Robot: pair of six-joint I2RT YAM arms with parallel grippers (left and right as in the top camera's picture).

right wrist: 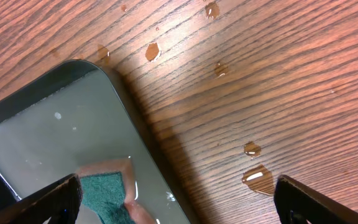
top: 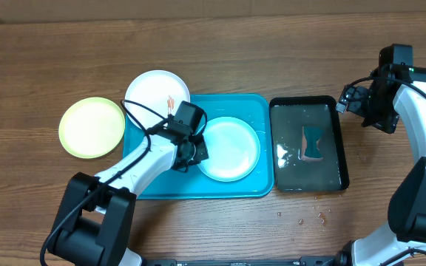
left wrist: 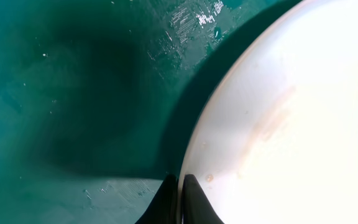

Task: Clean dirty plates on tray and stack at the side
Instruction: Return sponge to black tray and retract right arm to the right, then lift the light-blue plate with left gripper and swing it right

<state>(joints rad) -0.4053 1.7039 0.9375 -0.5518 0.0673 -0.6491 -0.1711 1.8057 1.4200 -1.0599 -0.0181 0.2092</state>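
The round light blue plastic plate [top: 231,151] lies flat in the right half of the large turquoise rectangular plastic tray [top: 250,103]. The left gripper [top: 193,150] sits at its left rim, jaws pinched closed on that thin edge. The whole plate spreads away from the pincer toward the robot's right. Being round, it has no long axis, so a lift would probably lever from this single rim point. The orange-smeared white round plate [top: 154,89] overlaps the tray's far left corner, and the yellow-green plate [top: 91,127] rests on the wooden table [top: 272,44] beside it. The right gripper [right wrist: 176,186] hangs wide open and empty, well apart from the plate, beyond the narrow black tray [top: 344,148] of water with its teal sponge [top: 313,142].
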